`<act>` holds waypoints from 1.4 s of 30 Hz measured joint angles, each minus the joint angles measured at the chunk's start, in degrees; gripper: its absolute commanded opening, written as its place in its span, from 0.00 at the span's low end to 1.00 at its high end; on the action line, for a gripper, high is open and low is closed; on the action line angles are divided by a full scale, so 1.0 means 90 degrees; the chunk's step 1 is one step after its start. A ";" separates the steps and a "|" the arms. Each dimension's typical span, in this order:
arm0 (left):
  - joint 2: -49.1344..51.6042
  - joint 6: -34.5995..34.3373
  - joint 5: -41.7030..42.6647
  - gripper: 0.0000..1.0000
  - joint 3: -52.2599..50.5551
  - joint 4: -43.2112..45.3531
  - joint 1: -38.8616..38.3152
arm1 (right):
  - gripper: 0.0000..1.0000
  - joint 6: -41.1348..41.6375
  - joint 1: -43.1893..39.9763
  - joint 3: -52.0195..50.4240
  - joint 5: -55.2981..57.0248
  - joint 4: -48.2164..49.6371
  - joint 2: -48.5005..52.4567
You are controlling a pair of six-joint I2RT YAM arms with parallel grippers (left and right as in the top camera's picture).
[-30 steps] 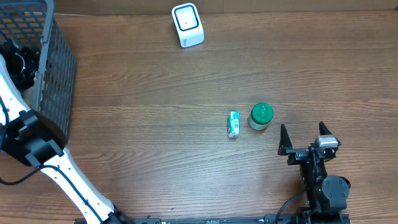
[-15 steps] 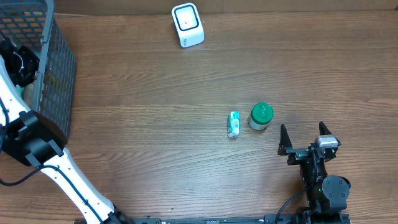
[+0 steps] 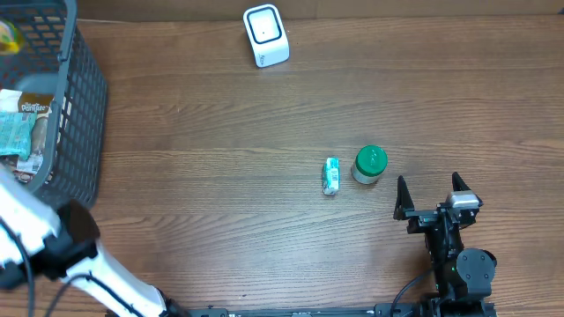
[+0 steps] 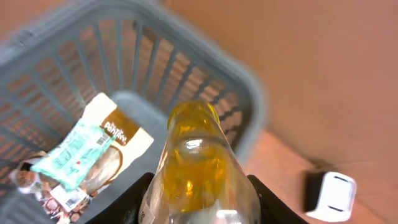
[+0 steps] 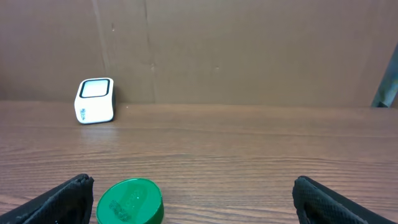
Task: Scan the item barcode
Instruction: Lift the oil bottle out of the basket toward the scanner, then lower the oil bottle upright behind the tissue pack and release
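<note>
At the left of the overhead view, the basket (image 3: pixel 88 97) holds groceries, and a sliver of yellow bottle (image 3: pixel 7 35) shows at its far corner. The scanner (image 3: pixel 265 35) stands well apart, and the right gripper (image 3: pixel 432 195) sits spread near a green-lidded jar (image 3: pixel 370 164) and a small carton (image 3: pixel 331 176). From the left wrist, the left gripper (image 4: pixel 199 196) is clamped round the bottle's body above the basket, likely so it can be carried to the scanner. From the right wrist, the fingers stand wide with nothing between them, probably parked clear.
</note>
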 measured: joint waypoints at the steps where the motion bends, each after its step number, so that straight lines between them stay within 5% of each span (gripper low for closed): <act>1: -0.0274 -0.0034 0.0000 0.43 0.0024 -0.0087 -0.0044 | 1.00 0.0000 -0.0002 0.0000 0.0000 -0.0002 0.0000; 8: -0.1273 -0.0100 -0.0002 0.43 0.0102 -0.0835 -0.0831 | 1.00 0.0000 -0.0002 0.0000 0.0000 -0.0005 -0.0002; 19: -0.1192 -0.0100 -0.0406 0.41 -0.0901 -0.1406 -0.3461 | 1.00 0.0000 -0.0002 0.0000 0.0000 0.0000 -0.0002; 30: -0.0753 -0.0393 -0.0746 0.40 -0.2866 -0.0879 -0.5719 | 1.00 0.0000 0.0000 0.0000 0.0002 0.0005 -0.0002; 42: 0.0930 -0.0595 -0.1056 0.40 -0.3145 0.0029 -0.7470 | 1.00 0.0002 -0.0002 0.0000 0.0002 -0.0002 -0.0002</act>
